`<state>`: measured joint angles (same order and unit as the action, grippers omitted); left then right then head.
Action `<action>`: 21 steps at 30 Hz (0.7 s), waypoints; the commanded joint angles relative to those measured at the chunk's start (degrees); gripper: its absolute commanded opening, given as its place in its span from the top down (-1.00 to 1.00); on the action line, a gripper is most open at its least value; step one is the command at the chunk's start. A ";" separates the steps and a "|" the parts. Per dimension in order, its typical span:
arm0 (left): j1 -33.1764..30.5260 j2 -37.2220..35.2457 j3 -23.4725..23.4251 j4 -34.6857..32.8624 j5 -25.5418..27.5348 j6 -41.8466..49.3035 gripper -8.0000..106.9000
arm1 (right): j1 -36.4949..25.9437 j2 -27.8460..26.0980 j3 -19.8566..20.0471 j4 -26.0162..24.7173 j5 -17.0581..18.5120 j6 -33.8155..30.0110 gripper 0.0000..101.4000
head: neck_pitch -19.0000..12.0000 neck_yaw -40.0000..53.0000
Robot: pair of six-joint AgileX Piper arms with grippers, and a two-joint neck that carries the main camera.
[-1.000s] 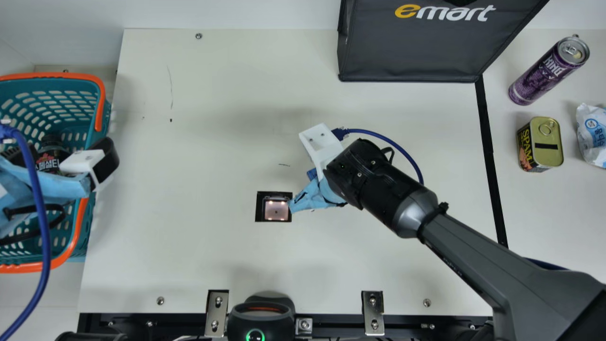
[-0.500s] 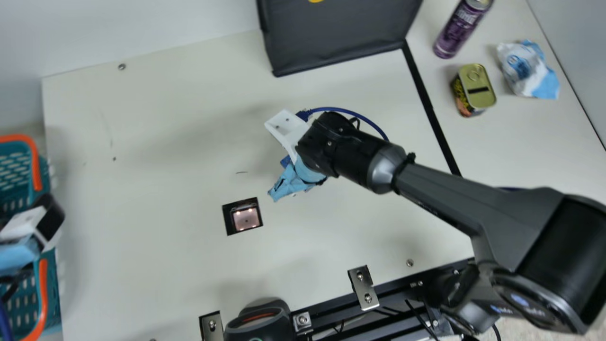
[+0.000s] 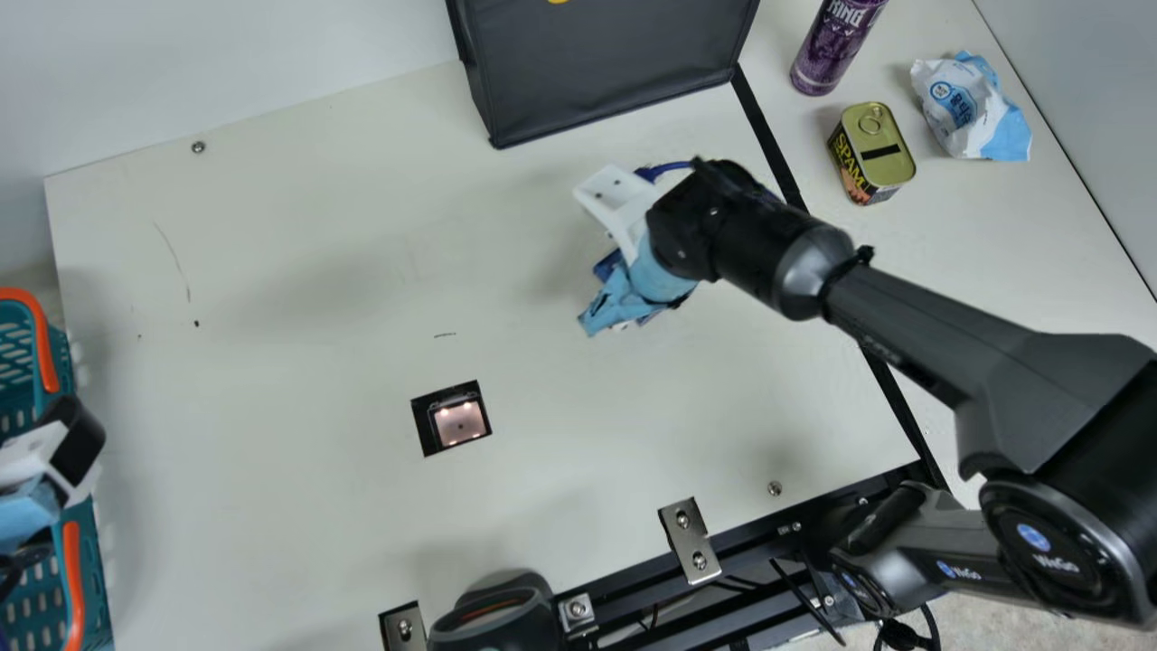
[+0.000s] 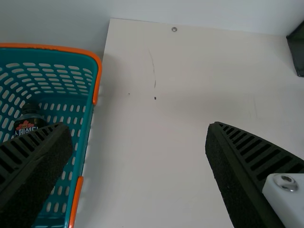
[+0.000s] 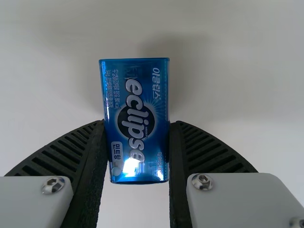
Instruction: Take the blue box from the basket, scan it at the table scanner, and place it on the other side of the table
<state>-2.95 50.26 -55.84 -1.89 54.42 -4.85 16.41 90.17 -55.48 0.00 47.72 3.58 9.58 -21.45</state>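
My right gripper (image 3: 624, 294) hangs over the table right of the scanner (image 3: 459, 422) in the main view, with a bit of the blue box (image 3: 607, 264) showing beside its light-blue cover. In the right wrist view the blue box (image 5: 136, 121) sits between both fingers of the right gripper (image 5: 137, 152), which is shut on its two sides. At the main view's left edge, my left gripper (image 3: 36, 479) is over the teal basket (image 3: 41, 348). The left wrist view has the left gripper (image 4: 137, 142) open and empty, near the basket (image 4: 78, 107).
A dark bottle (image 4: 29, 121) lies in the basket. Beyond the black line at the right stand a purple can (image 3: 833, 45), a SPAM tin (image 3: 872, 154) and a white-blue packet (image 3: 972, 107). A dark bag (image 3: 601, 68) is at the back, a handheld scanner (image 3: 493, 615) at the front.
The camera has turned toward the right. Against the table, my right gripper has moved away from the scanner, right and toward the back, with the box. The left gripper remains at the basket.
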 commanded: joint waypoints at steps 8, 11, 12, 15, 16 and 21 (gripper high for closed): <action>0.00 0.00 0.00 0.00 0.00 0.00 -0.71 | -13.02 -2.52 3.26 0.63 -0.69 -8.72 1.00 | -1.66 -0.13; 0.00 0.00 0.00 0.00 0.00 0.00 -0.71 | -17.06 -3.33 4.19 1.11 -0.77 -11.28 1.00 | -1.66 -0.13; 0.00 0.00 0.00 0.00 0.00 0.00 -0.71 | -18.43 -3.62 4.45 1.31 -0.75 -12.14 1.00 | -1.66 -0.13; 0.00 0.00 0.00 0.00 0.00 0.00 -0.71 | -22.62 -4.38 5.08 1.97 -0.62 -14.71 1.00 | -1.66 -0.13; 0.00 0.00 0.00 0.00 0.00 0.00 -0.71 | -24.00 -4.57 5.25 2.20 -0.59 -15.55 1.00 | -1.66 -0.13; 0.00 0.00 0.00 0.00 0.00 0.00 -0.71 | -30.98 -5.18 5.86 3.46 -0.46 -20.01 1.00 | -1.66 -0.13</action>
<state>-2.95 50.26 -55.84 -1.89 54.42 -4.85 -11.10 84.95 -49.64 3.29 47.26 -14.98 9.58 -21.45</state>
